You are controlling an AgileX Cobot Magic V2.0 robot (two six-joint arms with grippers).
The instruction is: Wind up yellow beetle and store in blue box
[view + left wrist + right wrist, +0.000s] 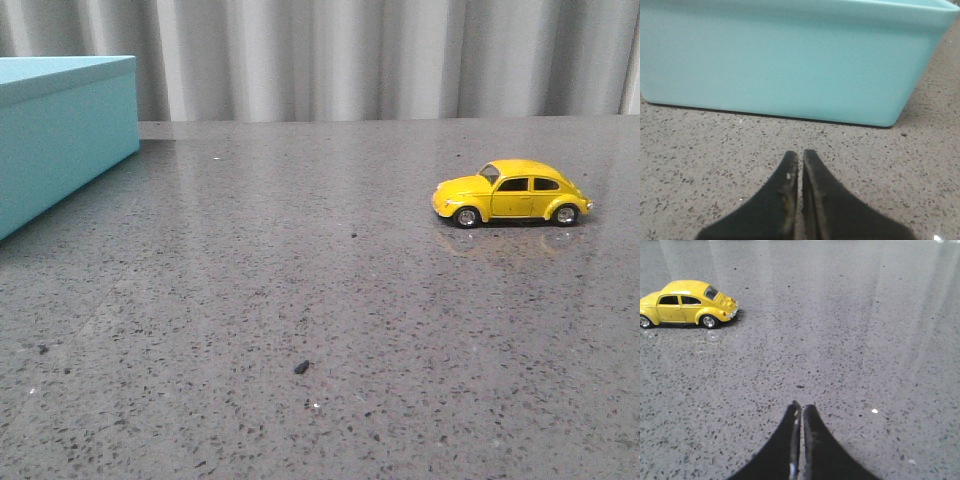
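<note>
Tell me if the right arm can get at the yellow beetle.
Probably yes: only bare tabletop lies between the shut right gripper and the yellow beetle, standing off to one side.

yellow beetle (511,192): glossy yellow, dark windows. blue box (60,130): plain turquoise. table (300,300): grey, black-speckled. curtain (350,55): grey-white.

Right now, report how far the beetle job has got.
Nothing looks done. The yellow beetle sits untouched on the table, far from the blue box. Nothing is in hand: the left end effector and right end effector are shut and empty. Winding and storing remain.
</note>
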